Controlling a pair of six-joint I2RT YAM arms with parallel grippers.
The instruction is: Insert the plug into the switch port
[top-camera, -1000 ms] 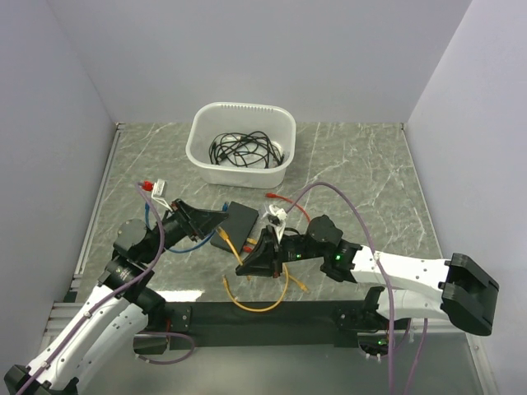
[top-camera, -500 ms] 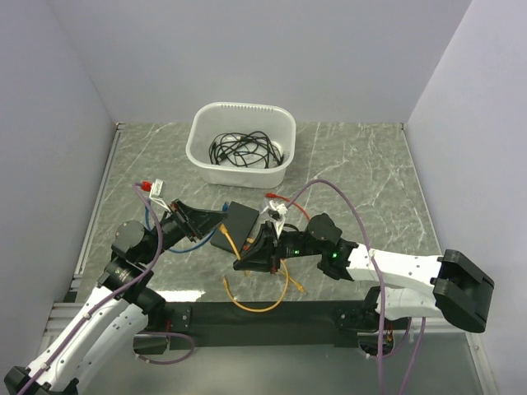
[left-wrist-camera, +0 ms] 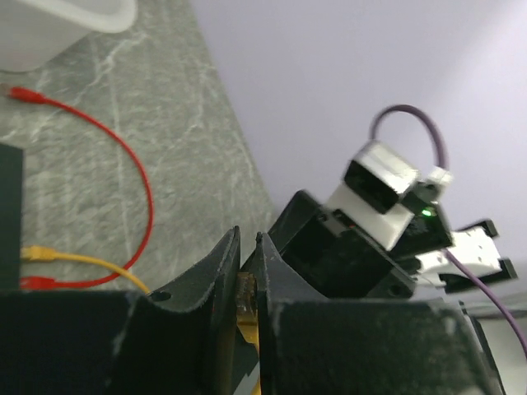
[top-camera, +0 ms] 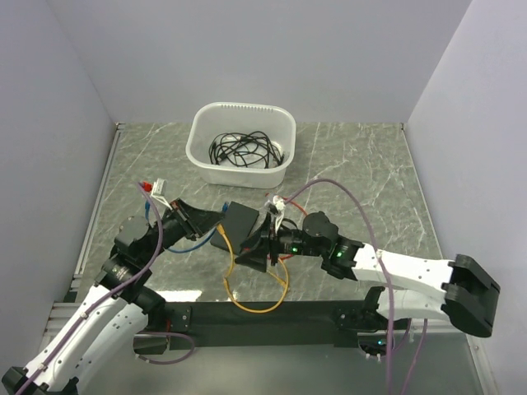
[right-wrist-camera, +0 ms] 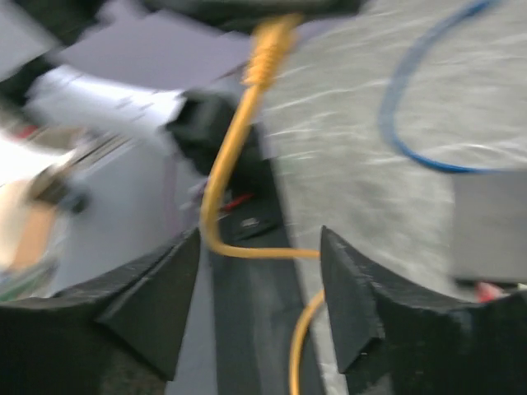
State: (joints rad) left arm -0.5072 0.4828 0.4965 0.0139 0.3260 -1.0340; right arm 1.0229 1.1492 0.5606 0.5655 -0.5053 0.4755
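The grey marbled worktop (top-camera: 362, 164) carries everything. At its far side stands a white, round-cornered plastic tub (top-camera: 241, 106) holding a loose tangle of thin black cables (top-camera: 243, 151) and nothing else that shows.

Nearer the arms lies the flat matte-black rectangular switch (top-camera: 239, 218), with both arms reaching in at its near edge. The right hand (right-wrist-camera: 259, 239) is spread wide and grips nothing. The cord only passes between its fingers.

A thin yellow patch cable (top-camera: 251, 309) loops limply over the worktop's near edge. It looks light and floppy, so it will likely sag and swing rather than steer.

The left hand (left-wrist-camera: 247, 243) is clenched on the cable's small yellow plug (left-wrist-camera: 245, 300), which sits just beside the switch's near-left edge. Whether it has reached a port I cannot tell.

The plug is probably hard, smooth plastic with a thin latch that could snap or catch. The best hold looks to be on its rigid body, close behind the tip. Gripping the soft cord would let the tip wander. The switch seems light enough to slide when pushed, so it may need bracing.
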